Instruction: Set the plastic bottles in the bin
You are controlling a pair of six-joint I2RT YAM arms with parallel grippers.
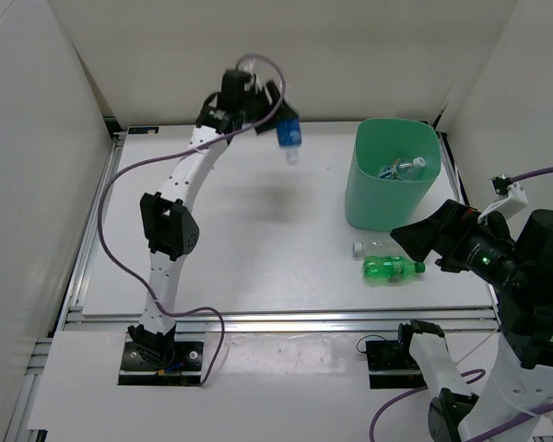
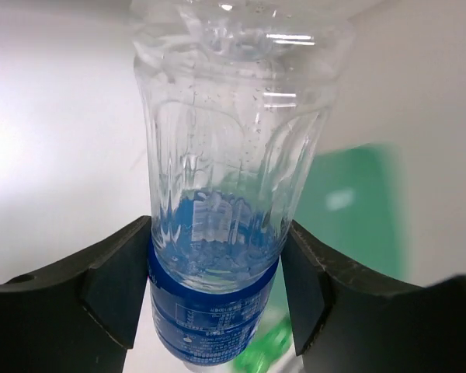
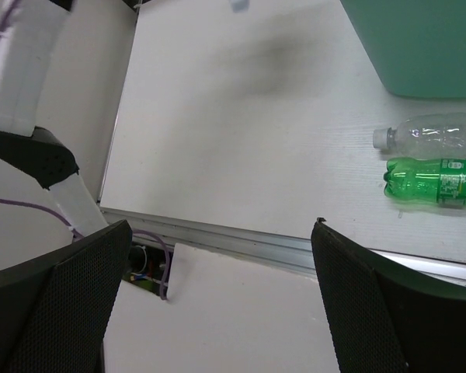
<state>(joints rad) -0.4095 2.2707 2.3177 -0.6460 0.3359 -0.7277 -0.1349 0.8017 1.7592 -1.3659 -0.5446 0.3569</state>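
Currently pinching the blue-label bottle [image 1: 288,136] between the left fingers [image 2: 113,287], closed to a wide gap on the label band, high over the far edge of the surface [image 1: 258,239] at about 12 o'clock in the top view. Hanging free below the grip, well apart from the bin [image 1: 378,198], off toward 3 o'clock from the held bottle. Right fingers [image 3: 70,295] spread wide, holding nothing, hovering high near 4 o'clock. Already inside the bin: one pale-label bottle [image 1: 404,168]. Lying on the surface just at 6 o'clock of the bin: a plain clear bottle [image 3: 435,134] and a green bottle [image 3: 431,181], side by side, close together, possibly touching.

Likely trouble from here: letting go too soon, before clearing the rim, and so dropping the bottle onto the surface or bouncing it off the edge. Gripping a thin, empty-looking wall near one end, so risking a slip or a swing during the sideways carry. Clipping the rim if carried too low, perhaps enough to nudge or tip a light bin. Also worth watching: crowding of the two arms near the bin. Rolling away of the two loose bottles if bumped, being round and on their sides.
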